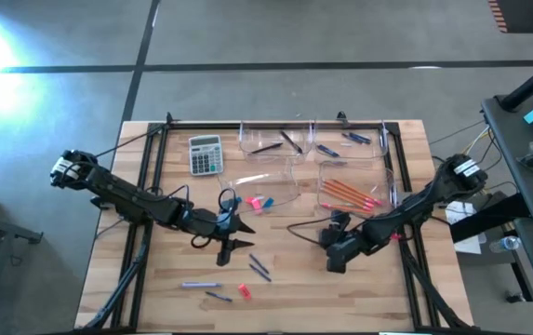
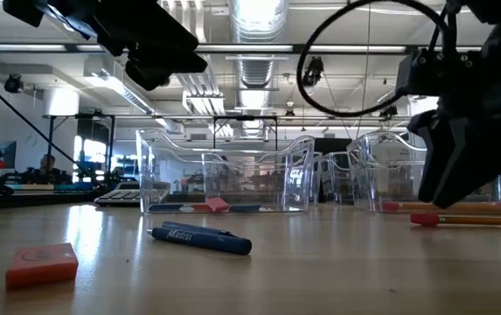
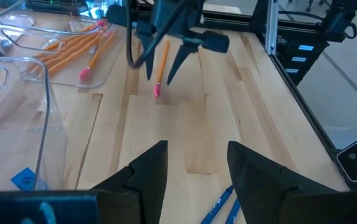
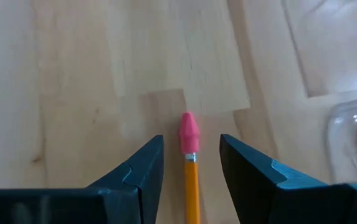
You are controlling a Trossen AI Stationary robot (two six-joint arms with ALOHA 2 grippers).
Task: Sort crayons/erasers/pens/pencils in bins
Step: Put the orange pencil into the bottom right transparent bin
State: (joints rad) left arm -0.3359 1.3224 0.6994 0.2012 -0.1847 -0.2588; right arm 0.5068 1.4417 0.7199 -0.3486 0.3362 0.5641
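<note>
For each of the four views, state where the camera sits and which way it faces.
High: overhead, straight down on table, both arms.
Low: table height, level across; blue pen near, arms above.
Left wrist: past left hand toward right hand.
Right wrist: down between right hand's fingers at pencil.
Both wrist views share that pencil.

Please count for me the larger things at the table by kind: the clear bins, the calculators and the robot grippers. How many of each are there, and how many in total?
clear bins: 4
calculator: 1
grippers: 2, the left gripper and the right gripper
Total: 7
</note>
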